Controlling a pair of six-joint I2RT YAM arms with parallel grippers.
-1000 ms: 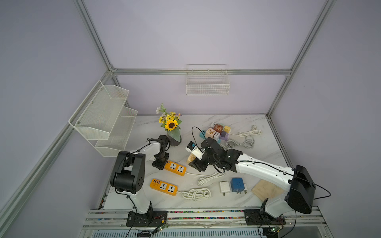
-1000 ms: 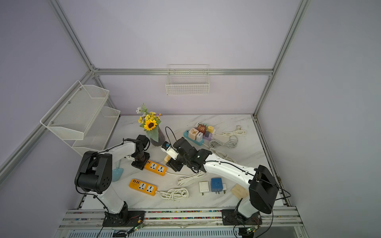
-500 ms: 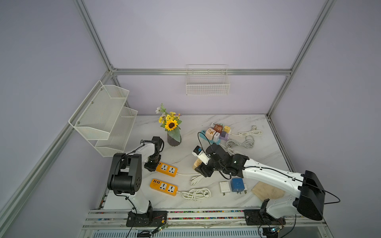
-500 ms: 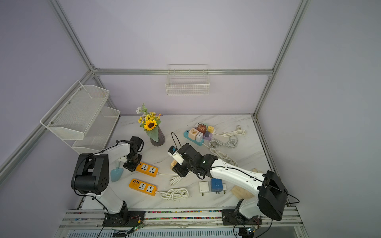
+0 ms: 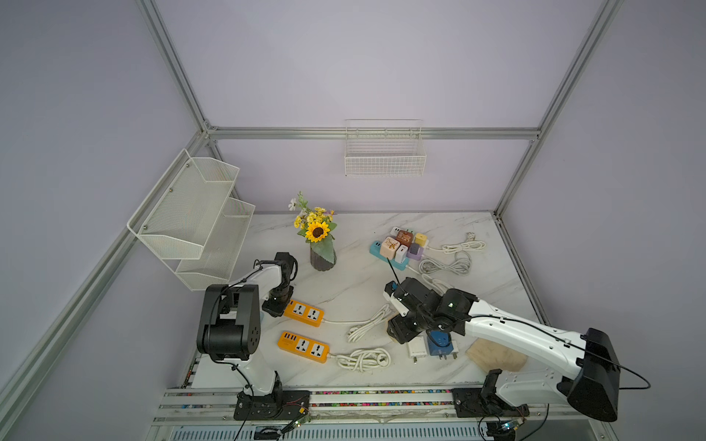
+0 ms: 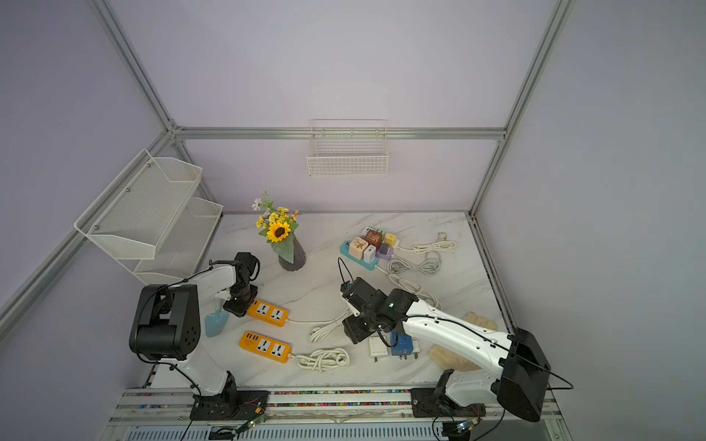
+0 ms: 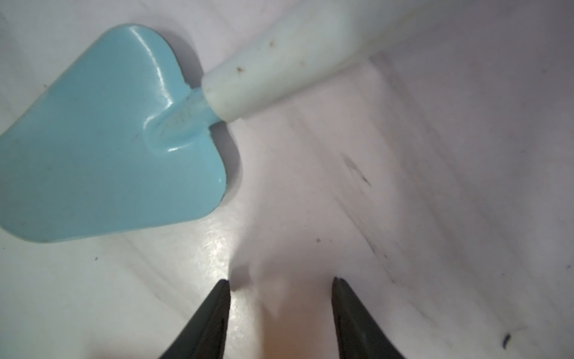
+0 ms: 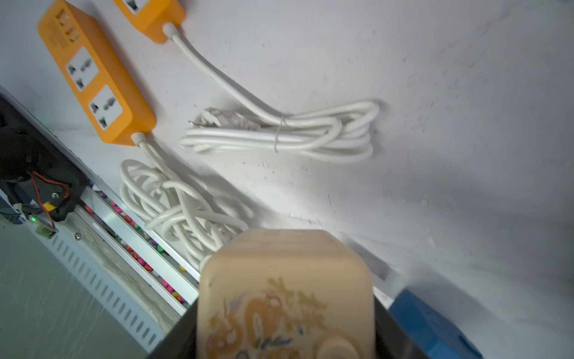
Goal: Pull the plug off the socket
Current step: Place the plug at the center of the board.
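Right wrist view: the plug [image 8: 285, 295], a small beige plastic cube (light, hard and rather slick, I judge), is pinched by its flat sides in the right gripper [image 5: 400, 331], clear of any socket. Meanwhile the left gripper [image 5: 278, 305] looks clamped on the end of the power strip [image 5: 303, 312]. A white charger [image 5: 417, 347], a blue charger [image 5: 441, 345] and a coiled cord [image 5: 366, 324] crowd the table beneath.

Beige plug [image 8: 285, 295] clipped at edge (prongs unseen); trowel [image 7: 108, 140] handle cropped.
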